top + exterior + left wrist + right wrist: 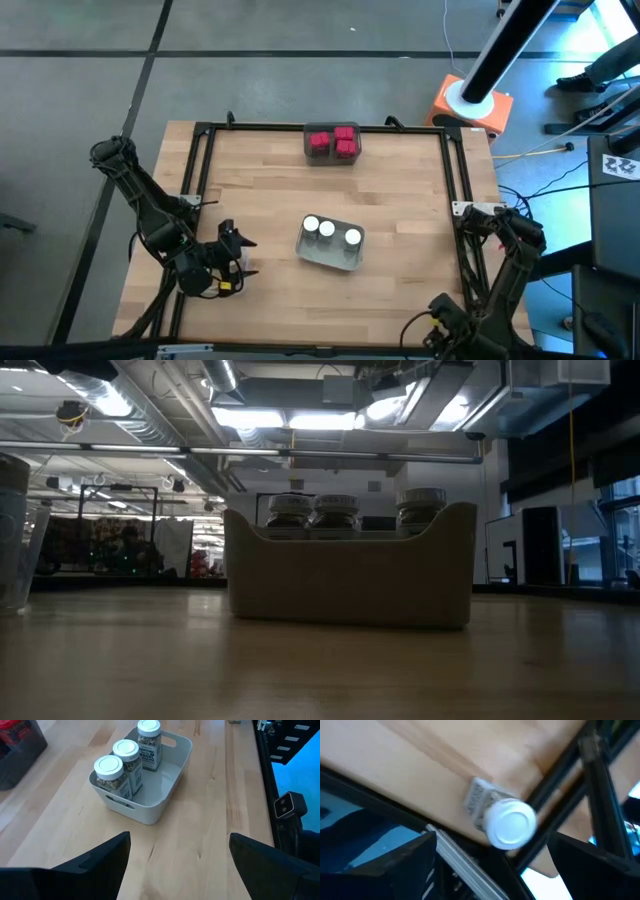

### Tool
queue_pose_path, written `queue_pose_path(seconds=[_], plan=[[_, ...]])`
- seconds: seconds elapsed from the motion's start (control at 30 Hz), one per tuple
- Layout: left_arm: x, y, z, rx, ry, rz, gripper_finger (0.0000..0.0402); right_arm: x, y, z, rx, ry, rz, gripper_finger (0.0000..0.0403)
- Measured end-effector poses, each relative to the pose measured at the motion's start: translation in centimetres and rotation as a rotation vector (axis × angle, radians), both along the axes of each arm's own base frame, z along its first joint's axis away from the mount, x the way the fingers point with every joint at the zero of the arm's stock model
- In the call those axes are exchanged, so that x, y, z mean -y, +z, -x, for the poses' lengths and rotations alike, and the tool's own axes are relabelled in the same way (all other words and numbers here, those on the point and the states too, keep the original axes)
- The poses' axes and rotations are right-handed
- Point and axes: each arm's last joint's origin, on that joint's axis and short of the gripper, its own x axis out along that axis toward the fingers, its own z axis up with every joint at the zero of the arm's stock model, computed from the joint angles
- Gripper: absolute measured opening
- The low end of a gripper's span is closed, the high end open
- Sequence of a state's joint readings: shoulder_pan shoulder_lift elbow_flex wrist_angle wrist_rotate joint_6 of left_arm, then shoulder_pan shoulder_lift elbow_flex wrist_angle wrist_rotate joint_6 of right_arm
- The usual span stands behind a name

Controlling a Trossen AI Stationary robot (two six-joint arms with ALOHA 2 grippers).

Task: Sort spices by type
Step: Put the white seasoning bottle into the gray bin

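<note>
Three round white-topped spice jars (328, 230) stand upright in a grey tray (345, 258) at the table's middle. They also show in the left wrist view (125, 762) and the low view (335, 512). Three red blocky jars (333, 141) sit in a dark tray at the far edge. My left gripper (240, 257) (180, 850) is open, left of the grey tray and apart from it. My right gripper (492, 851) is open at the table's right near corner. Another white-topped jar (507, 822) lies ahead of its fingers, lid toward the camera. No tan-topped jars are in view.
A black frame rail (455, 180) runs along the table's sides and far edge, close to the jar in the right wrist view (560, 785). Bare wood (260, 180) lies between the two trays. A clear container (15, 530) stands at the low view's left edge.
</note>
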State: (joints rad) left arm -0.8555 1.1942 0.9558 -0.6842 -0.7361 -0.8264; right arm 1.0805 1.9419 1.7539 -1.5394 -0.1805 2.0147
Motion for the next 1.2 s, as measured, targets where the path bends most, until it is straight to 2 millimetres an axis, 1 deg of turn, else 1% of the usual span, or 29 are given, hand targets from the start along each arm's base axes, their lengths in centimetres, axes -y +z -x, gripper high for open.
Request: queue_pose_path(seconds=[0.1, 0.23, 0.33, 0.6, 0.73, 0.87, 0.93, 1.03, 1.2], plan=[[0.0, 0.0, 0.0, 0.0, -0.003, 0.0, 0.0322, 0.0, -0.5, 0.2, -0.054, -0.022, -0.01, 0.0379], [0.3, -0.2, 0.1, -0.005, -0.008, -0.004, 0.0322, -0.1, -1.8, 0.1, -0.041, -0.023, -0.015, 0.0379], [0.6, -0.5, 0.0, -0.016, -0.018, -0.021, 0.0322, 0.4, -3.0, 0.5, -0.116, -0.035, 0.008, 0.0379], [1.1, -1.5, -0.5, -0.047, -0.021, -0.06, 0.0322, 0.3, -5.1, 0.4, -0.083, -0.025, -0.014, 0.0379], [1.4, -1.9, -0.7, -0.061, -0.026, -0.081, 0.0322, 0.8, -6.8, 0.9, -0.153, -0.048, -0.012, 0.0379], [1.7, -2.3, -0.9, -0.061, -0.03, -0.083, 0.0322, 0.9, -8.1, 0.9, -0.14, -0.055, -0.03, 0.0378], [1.8, -2.3, -0.9, -0.059, -0.033, -0.08, 0.0322, 0.9, -8.4, 0.9, -0.128, -0.054, -0.034, 0.0377], [1.8, -2.3, -0.9, -0.059, -0.032, -0.08, 0.0322, 1.0, -8.5, 0.9, -0.124, -0.058, -0.018, 0.0359], [1.8, -2.2, -0.9, -0.054, -0.029, -0.073, 0.0322, 1.0, -8.5, 0.8, -0.089, -0.062, -0.01, 0.0303]])
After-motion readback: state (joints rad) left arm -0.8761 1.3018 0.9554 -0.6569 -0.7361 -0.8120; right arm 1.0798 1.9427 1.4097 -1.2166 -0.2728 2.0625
